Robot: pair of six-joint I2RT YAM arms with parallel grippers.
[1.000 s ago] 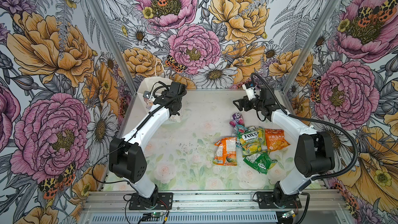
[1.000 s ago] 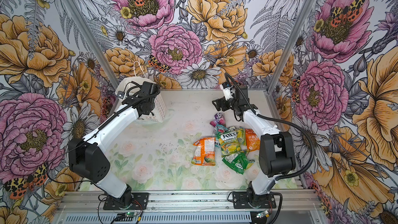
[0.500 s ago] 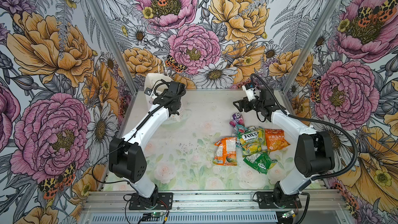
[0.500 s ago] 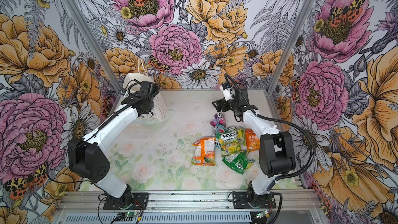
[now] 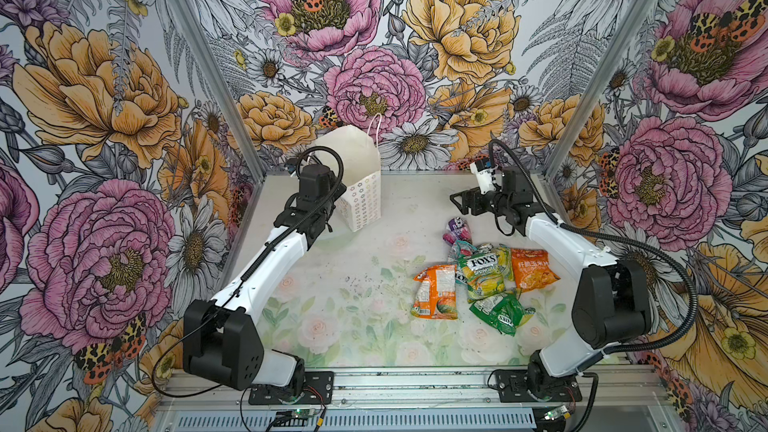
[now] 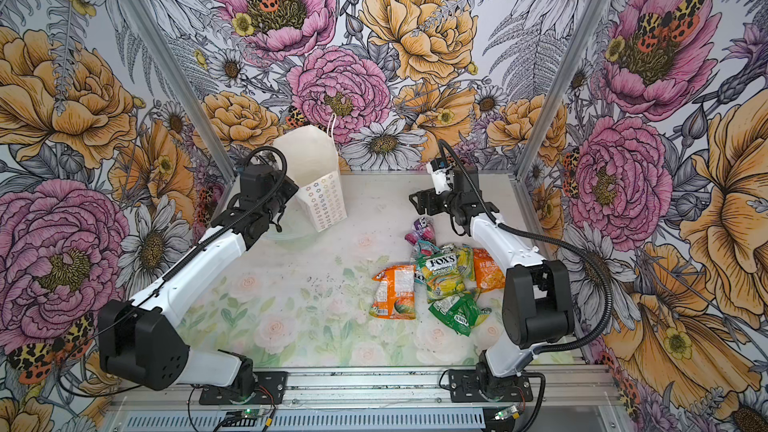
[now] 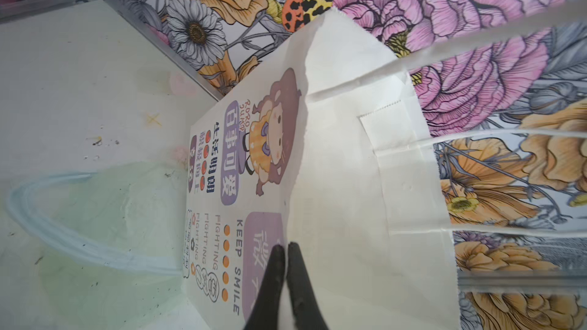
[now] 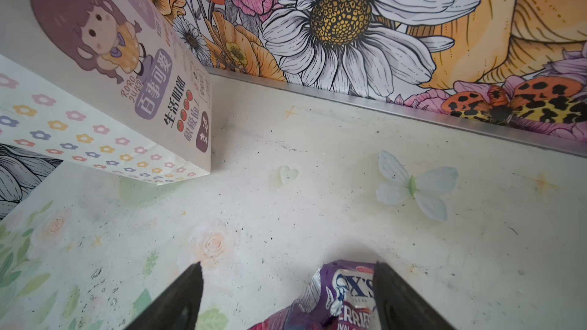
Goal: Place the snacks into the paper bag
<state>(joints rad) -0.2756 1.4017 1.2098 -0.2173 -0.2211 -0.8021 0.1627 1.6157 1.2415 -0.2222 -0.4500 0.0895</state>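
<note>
Your left claw (image 7: 286, 265) is clenched on the rim of the paper bag (image 5: 359, 184). The bag is matt white and boxy, and it stands tilted at the far left of the table (image 5: 353, 317), well apart from the snacks (image 5: 478, 280). Beside a cartoon girl it reads "KEEP SMILE", "FIGHTING" and "RORO JUMP", and small flower outlines line its side. Your right claw (image 8: 287, 265) hangs spread wide over a crinkly purple packet (image 8: 336, 293) lettered "X'S". Near it lie a glossy yellow-green packet (image 5: 482, 272) marked "FOX'S", two orange packets (image 5: 436, 292) and a green packet (image 5: 500, 311).
</note>
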